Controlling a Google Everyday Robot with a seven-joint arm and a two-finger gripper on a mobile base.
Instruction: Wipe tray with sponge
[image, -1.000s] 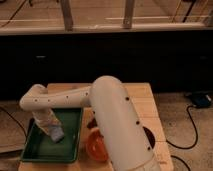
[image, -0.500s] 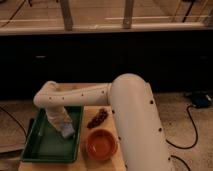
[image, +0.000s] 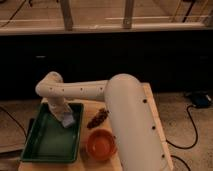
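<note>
The dark green tray (image: 47, 142) lies on the left of the wooden table. My gripper (image: 64, 116) hangs down from the white arm (image: 75, 90) over the tray's far right part. It is shut on the small pale grey-blue sponge (image: 68, 120), which is held just above the tray floor near the right wall. The arm's wrist hides most of the gripper.
A dark reddish-brown grape bunch (image: 98, 118) lies on the table just right of the tray. A round orange bowl (image: 101, 144) stands in front of it. My big white arm link (image: 132, 120) covers the table's right side. A dark wall runs behind the table (image: 92, 107).
The gripper with the sponge has moved across the tray towards its far right corner. The big arm link has swung right, uncovering the orange bowl and the grapes.
</note>
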